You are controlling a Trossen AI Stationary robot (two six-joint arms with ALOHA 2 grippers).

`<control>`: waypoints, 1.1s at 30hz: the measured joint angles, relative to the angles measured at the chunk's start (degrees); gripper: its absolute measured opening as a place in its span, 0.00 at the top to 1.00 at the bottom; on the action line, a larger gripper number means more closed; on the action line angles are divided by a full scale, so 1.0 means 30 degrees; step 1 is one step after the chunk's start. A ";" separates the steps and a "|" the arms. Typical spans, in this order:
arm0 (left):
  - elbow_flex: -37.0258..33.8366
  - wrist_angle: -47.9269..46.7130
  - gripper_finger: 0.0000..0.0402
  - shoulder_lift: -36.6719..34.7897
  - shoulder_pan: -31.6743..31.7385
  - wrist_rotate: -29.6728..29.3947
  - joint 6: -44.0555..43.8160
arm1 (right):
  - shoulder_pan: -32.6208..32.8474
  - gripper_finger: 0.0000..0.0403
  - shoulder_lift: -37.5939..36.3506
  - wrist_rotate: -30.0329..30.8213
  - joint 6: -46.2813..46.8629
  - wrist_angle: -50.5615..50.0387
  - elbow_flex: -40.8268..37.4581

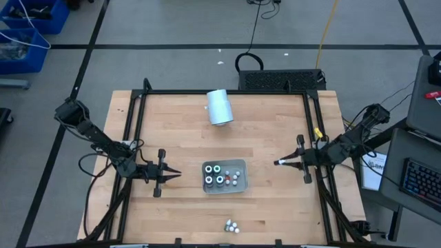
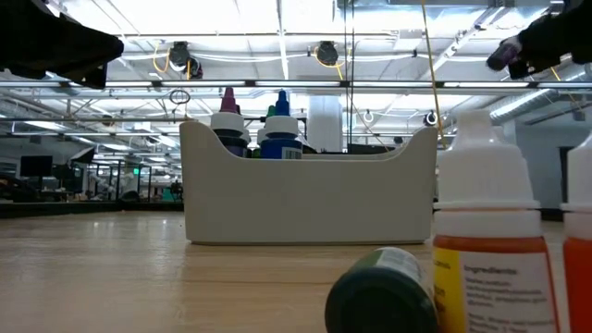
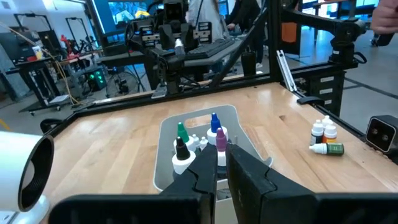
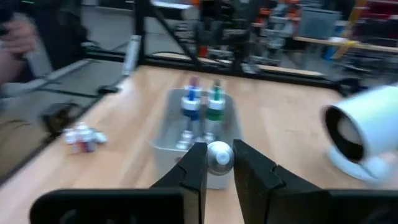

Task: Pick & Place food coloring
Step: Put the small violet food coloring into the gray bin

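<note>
A grey tray (image 1: 241, 165) in the middle of the table holds several upright food coloring bottles (image 3: 214, 124) with green, blue, purple and black tips. Four more bottles (image 1: 232, 225) sit loose near the front edge; in the low view they include an upright orange one (image 2: 486, 240) and a white-capped green one lying on its side (image 2: 384, 291). My right gripper (image 1: 279, 163) hovers to the right of the tray, pointing at it, shut on a small white bottle (image 4: 217, 157). My left gripper (image 1: 176, 174) is shut and holds nothing, level, just left of the tray. My right gripper pinches the small white bottle between its two fingers (image 4: 198, 163), near their free ends. It comes in roughly level from the table's right side. The bottle's round end (image 4: 217, 155) faces the wrist camera. It is lifted clear of the table, short of the tray.
A pale-blue cylinder (image 1: 220, 107) lies on its side behind the tray, its open end showing in both wrist views (image 4: 348, 134). A black frame (image 1: 227, 91) runs round the table's edges. Bare wood lies between the tray and each gripper.
</note>
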 joint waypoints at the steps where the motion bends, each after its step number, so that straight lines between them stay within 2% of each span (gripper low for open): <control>1: -0.0004 0.0000 0.90 -0.0001 0.0000 0.0000 0.0006 | -0.0009 0.88 -0.0135 0.0583 -0.0004 -0.0009 -0.0170; 3: 0.0001 0.0000 0.90 0.0000 0.0000 0.0000 0.0007 | -0.0133 0.88 -0.0194 0.1340 0.0008 0.0045 -0.0402; 5: 0.0000 0.0007 0.90 0.0000 0.0000 0.0000 0.0003 | -0.0430 0.88 -0.0014 0.1212 0.0390 0.0228 -0.0516; 9: -0.0004 0.0015 0.90 0.0000 0.0000 0.0000 0.0007 | -0.1232 0.88 0.1293 -0.0329 0.1225 0.1657 -0.0524; 14: -0.0004 0.0020 0.90 0.0000 0.0000 0.0000 0.0005 | -0.2121 0.88 0.4907 -0.3704 -0.0658 0.7616 -0.0459; 16: 0.0003 0.0022 0.90 0.0000 0.0000 0.0000 -0.0104 | -0.2513 0.88 0.6670 -0.4960 -0.1139 0.8555 0.0206; 18: -0.0004 0.0020 0.90 0.0000 0.0000 0.0000 -0.0501 | -0.2931 0.88 0.8494 -0.5278 -0.1195 0.8507 0.1394; 24: -0.0004 0.0029 0.90 0.0000 0.0000 0.0000 -0.0554 | -0.4075 0.88 1.4907 -0.6558 -0.1126 0.5406 0.6967; 33: -0.0004 0.0029 0.90 0.0000 0.0000 0.0000 -0.0664 | -0.6654 0.88 2.3670 -0.6700 0.0399 -0.4991 1.6758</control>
